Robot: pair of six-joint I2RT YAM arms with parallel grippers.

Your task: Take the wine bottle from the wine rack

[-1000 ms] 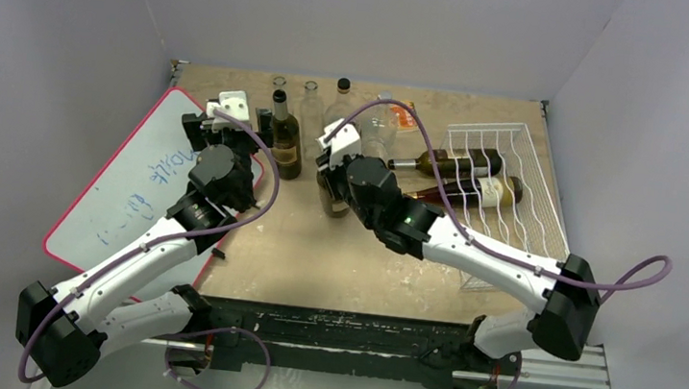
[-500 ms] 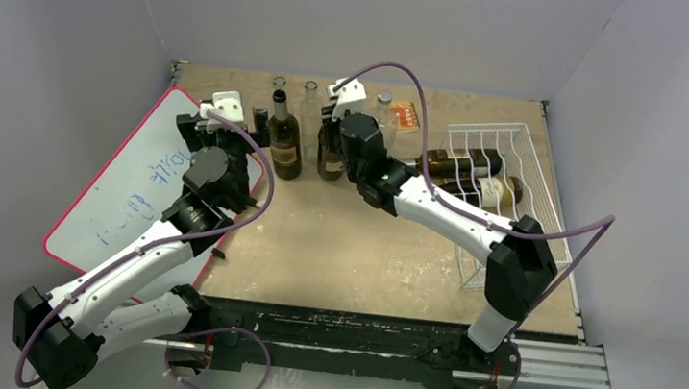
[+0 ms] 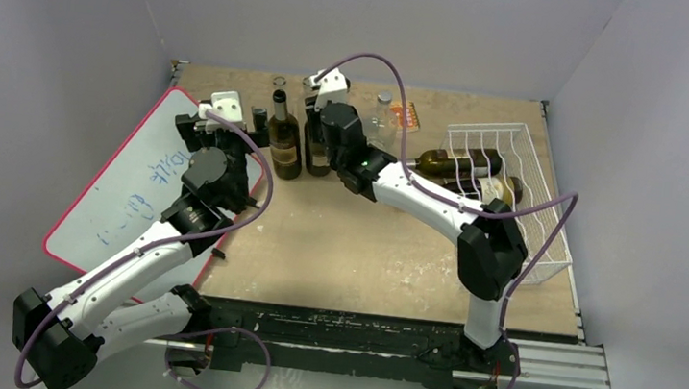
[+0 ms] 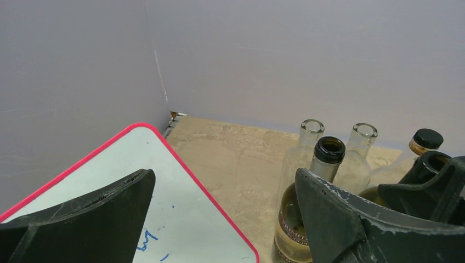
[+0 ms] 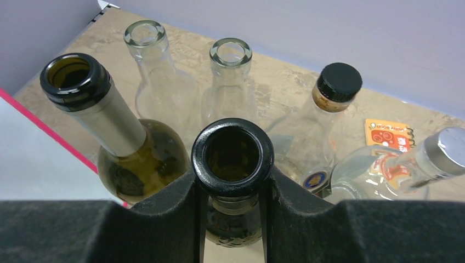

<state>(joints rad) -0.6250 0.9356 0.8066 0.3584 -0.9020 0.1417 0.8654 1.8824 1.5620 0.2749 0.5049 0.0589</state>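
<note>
Wine bottle (image 5: 232, 159) upright, neck clamped by right end effector (image 5: 232, 189).

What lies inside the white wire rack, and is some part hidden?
Two dark wine bottles lie side by side in the wine rack, necks toward the table's middle. The farther bottle shows almost whole; the right arm covers the neck of the nearer bottle.

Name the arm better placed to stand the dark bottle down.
Right. The right hand grips the dark bottle by the neck, upright beside the standing bottles; the left hand hangs open, empty, over the whiteboard.
</note>
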